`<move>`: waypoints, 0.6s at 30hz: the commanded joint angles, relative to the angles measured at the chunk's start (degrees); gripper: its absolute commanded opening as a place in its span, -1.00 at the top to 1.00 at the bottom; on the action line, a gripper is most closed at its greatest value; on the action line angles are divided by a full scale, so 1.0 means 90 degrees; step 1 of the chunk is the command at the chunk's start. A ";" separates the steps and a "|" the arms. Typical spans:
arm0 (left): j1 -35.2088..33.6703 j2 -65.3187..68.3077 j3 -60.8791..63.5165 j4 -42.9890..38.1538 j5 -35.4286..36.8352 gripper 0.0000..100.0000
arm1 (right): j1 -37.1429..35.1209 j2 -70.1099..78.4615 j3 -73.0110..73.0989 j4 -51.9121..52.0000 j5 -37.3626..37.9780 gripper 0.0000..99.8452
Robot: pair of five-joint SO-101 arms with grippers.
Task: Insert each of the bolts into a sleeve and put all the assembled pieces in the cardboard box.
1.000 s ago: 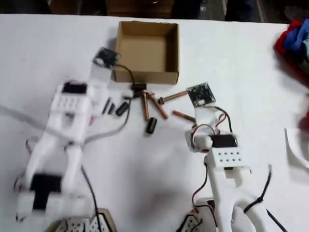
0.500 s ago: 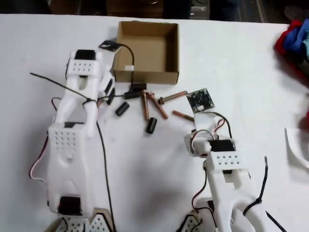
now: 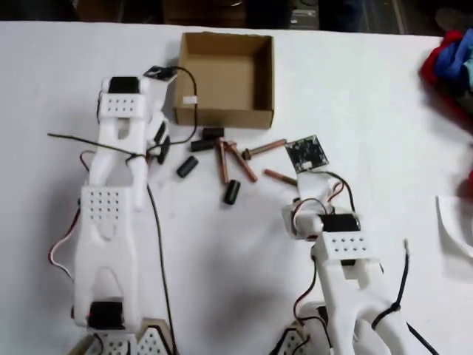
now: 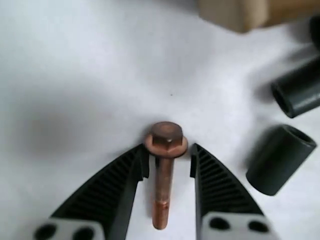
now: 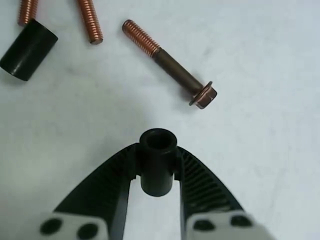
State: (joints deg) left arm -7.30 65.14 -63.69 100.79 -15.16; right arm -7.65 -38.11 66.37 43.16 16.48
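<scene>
**A:** Where is the left arm?

**B:** In the high view it stretches up the left side of the frame. The left gripper (image 4: 169, 159) sits just left of the lower left corner of the cardboard box (image 3: 222, 117). The box stands at upper centre on the white table (image 3: 384, 96).

**A:** And its claw?

**B:** It is clamped on a copper bolt (image 4: 161, 190). The tips press the flange under the hex head from both sides, and the shank runs back between the fingers.

**A:** Anything close to it?

**B:** Two black sleeves lie on their sides on the table. The nearer sleeve (image 4: 280, 160) is just beside one finger but apart from it. The farther sleeve (image 4: 299, 90) lies beyond that one, toward the box corner.

**A:** The right arm?

**B:** It is at lower right of centre in the high view. The right gripper (image 5: 157, 167) is closed around a held sleeve (image 5: 159, 150), whose open bore faces out past the tips. A loose bolt (image 5: 170, 65) lies on the table near it, not touching.

**A:** The other parts?

**B:** They are at the centre of the high view, below the box's front wall. A pair of bolts (image 3: 230, 161) leans together into a narrow V. A slanted bolt (image 3: 266, 146) lies to their right. A lone sleeve (image 3: 232, 191) lies below them and a left sleeve (image 3: 187, 166) lies toward the left arm. Red and blue cloth (image 3: 447, 55) sits at the right edge.
</scene>
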 commanded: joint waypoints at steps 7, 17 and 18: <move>0.0020 0.0049 -0.0073 0.0068 0.0029 0.95 | 0.0015 -0.0200 -0.0039 -0.0073 0.0020 0.96; -0.0020 -0.0947 0.0171 0.0186 0.0264 0.95 | 0.0015 -0.0200 -0.0010 -0.0093 0.0020 0.96; -0.0020 -0.1289 0.0425 0.0186 0.0440 0.95 | 0.0015 -0.0200 -0.0010 -0.0093 0.0020 0.96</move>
State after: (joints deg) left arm -6.15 62.51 -62.37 101.49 -14.20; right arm -7.65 -38.11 66.64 43.16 16.48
